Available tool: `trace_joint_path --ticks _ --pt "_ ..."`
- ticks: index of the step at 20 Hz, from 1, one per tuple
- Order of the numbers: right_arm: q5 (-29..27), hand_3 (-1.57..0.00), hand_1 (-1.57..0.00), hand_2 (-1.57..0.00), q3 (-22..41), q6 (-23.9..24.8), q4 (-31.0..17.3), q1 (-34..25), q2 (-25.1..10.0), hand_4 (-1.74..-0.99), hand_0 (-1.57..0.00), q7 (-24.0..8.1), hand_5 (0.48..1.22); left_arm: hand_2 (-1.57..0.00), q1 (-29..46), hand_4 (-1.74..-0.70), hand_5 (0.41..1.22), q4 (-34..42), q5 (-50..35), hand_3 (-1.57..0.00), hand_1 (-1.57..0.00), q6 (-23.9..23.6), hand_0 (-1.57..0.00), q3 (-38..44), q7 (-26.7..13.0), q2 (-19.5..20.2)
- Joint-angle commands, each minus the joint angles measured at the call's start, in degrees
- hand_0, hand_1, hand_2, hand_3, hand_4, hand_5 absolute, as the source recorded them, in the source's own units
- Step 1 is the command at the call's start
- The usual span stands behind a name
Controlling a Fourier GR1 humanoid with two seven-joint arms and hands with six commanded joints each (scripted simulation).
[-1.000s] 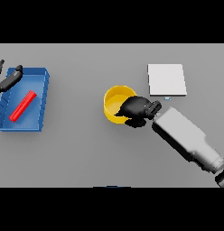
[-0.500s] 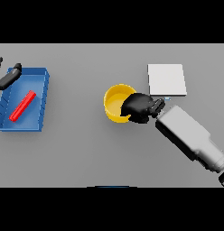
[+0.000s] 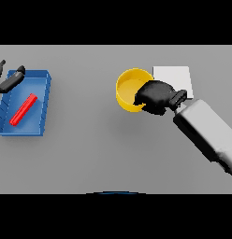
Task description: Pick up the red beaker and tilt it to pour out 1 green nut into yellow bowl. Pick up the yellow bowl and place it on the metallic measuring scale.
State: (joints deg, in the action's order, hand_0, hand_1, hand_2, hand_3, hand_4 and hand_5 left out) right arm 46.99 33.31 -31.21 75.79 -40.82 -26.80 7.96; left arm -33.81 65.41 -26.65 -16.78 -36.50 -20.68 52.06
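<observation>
- Your right hand [image 3: 155, 96] is curled round the right rim of the yellow bowl [image 3: 128, 88], gripping it.
- The bowl overlaps the left edge of the pale square scale [image 3: 176, 78]; you cannot tell whether it rests on the scale or is held above it.
- Your left hand [image 3: 8, 80] sits at the far left, fingers relaxed, over the corner of the blue tray [image 3: 41, 105].
- A red beaker [image 3: 23, 109] lies slantwise in that tray.

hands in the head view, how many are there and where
2. The right hand grips the yellow bowl at its right rim, beside the metallic measuring scale. The left hand is at the view's left edge, by the blue tray.
</observation>
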Motion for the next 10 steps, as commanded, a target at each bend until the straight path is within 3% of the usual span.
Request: trace_joint_path --ticks 1,6,7,10 --pt "-0.06 -1.17 -1.57 -1.48 -0.30 0.03 0.52 0.20 0.02 -1.740 -1.57 -0.76 1.220 0.00 0.03 -0.71 0.686 0.74 0.04 0.00 0.00 -0.27 0.00 -0.11 0.11 -0.02" --pt "0.63 -1.15 -1.57 -1.51 -1.80 1.01 1.25 0.33 -0.71 -1.741 -1.56 -2.67 1.220 0.00 0.61 -0.72 0.698 1.78 -0.33 0.00 0.00 -0.91 0.00 0.22 -0.61 0.87" --pt "0.30 -1.15 -1.57 -1.52 -2.60 1.03 1.34 0.11 -1.78 -1.741 -1.57 -1.67 1.220 0.00 0.85 -0.73 0.704 2.01 -0.31 0.00 0.00 -1.01 0.00 0.05 -0.18 0.45" --pt "1.20 -1.15 -1.57 -1.54 -4.13 4.13 -3.36 -1.36 -1.77 -1.741 -1.57 -1.87 1.221 0.00 1.41 -0.73 0.719 2.54 -0.38 0.00 0.00 -1.54 0.00 0.12 -0.46 0.82"
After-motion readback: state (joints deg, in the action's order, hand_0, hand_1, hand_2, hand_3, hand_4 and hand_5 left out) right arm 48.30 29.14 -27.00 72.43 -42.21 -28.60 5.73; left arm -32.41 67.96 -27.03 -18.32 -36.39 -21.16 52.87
